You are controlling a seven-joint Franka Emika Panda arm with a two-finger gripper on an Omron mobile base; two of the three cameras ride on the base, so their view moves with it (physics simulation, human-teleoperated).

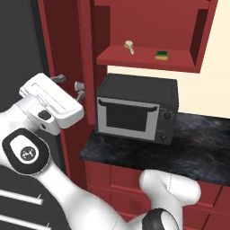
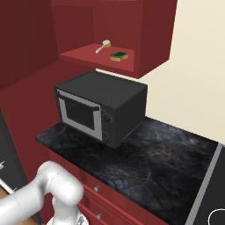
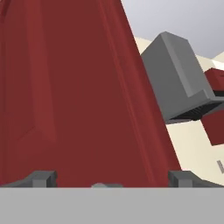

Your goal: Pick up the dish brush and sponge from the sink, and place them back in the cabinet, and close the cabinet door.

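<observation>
The cabinet door (image 1: 67,67), a tall slab of smooth dark red, stands swung out edge-on at the left, and in the hand view its flat red face looms right in front of the camera. Beside it the cabinet (image 1: 148,31) hangs open, its red inner shelf bare-edged and boxy. Below sits a blocky charcoal microwave (image 1: 137,108) with a silver-framed glass window and two round knobs, on a glossy black marbled tabletop (image 1: 197,152) over red drawers. The jaws (image 1: 80,90) stand wide apart with the door's small grey knob between them, their small grey fingertips (image 1: 78,84) just beside the door's edge. On the shelf lies the dish brush (image 1: 129,46), round cream head and thin whitish handle, and a little to its right the sponge (image 1: 161,55), a dark green block with a yellowish edge; the two lie apart.
</observation>
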